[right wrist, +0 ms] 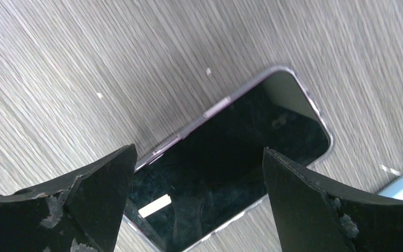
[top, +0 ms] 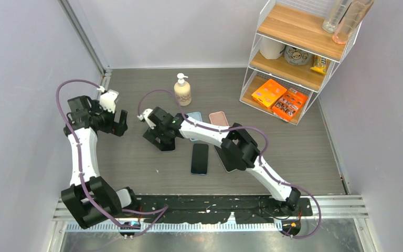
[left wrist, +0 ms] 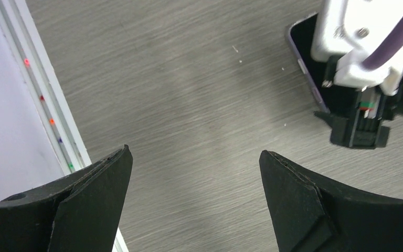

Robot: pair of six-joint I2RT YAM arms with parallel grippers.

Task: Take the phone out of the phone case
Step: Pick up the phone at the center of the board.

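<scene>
Lilac-edged, dark screen up, the phone [right wrist: 231, 157] lay flat on the grey wood-grain table [left wrist: 189, 79], directly below the right gripper [right wrist: 199, 151], whose jaws stood wide apart over it and held nothing. Near it, the left gripper [left wrist: 195, 152] hung equally wide open above the tabletop, gripping nothing. A second dark phone [top: 199, 158] lay nearby.

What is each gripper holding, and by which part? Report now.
Nothing held. The left gripper open over the table; right gripper open above the dark-screened phone, not clamped on it.
</scene>
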